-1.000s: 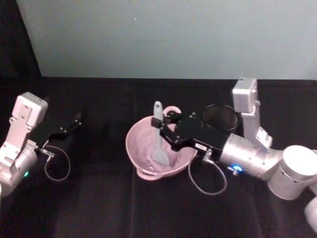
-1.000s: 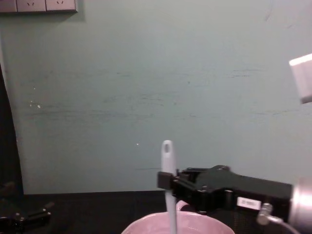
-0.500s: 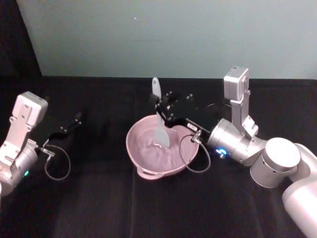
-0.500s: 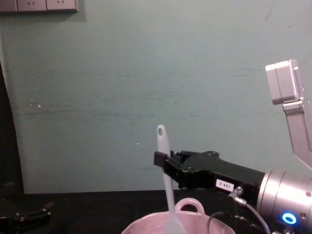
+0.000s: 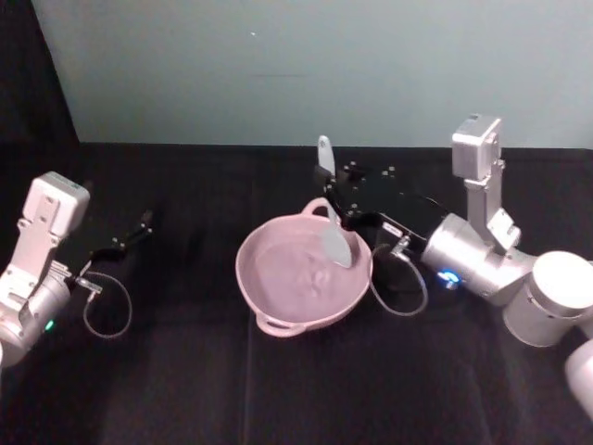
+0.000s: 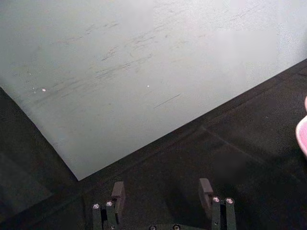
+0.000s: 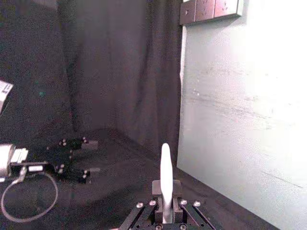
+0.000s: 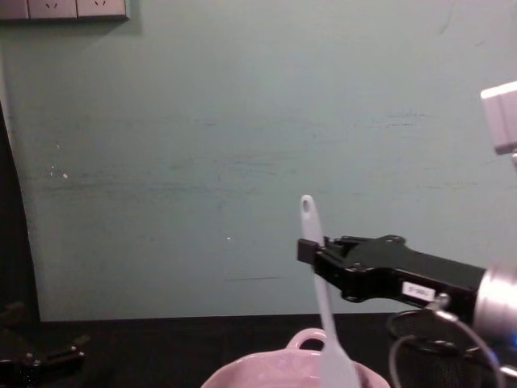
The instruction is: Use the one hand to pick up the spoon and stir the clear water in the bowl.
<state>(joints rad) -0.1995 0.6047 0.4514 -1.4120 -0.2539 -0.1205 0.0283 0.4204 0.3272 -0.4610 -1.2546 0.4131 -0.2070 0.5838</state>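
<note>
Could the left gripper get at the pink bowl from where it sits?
Probably yes: the left gripper sits open left of the bowl with only tablecloth between; the right gripper, holding the spoon, crowds only its right rim.

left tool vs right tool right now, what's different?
Right tool is shut on the spoon's handle; left tool is open and empty. Right tool reaches over the pink bowl; left tool sits apart, low over the black table on the robot's left. Both are black.
</note>
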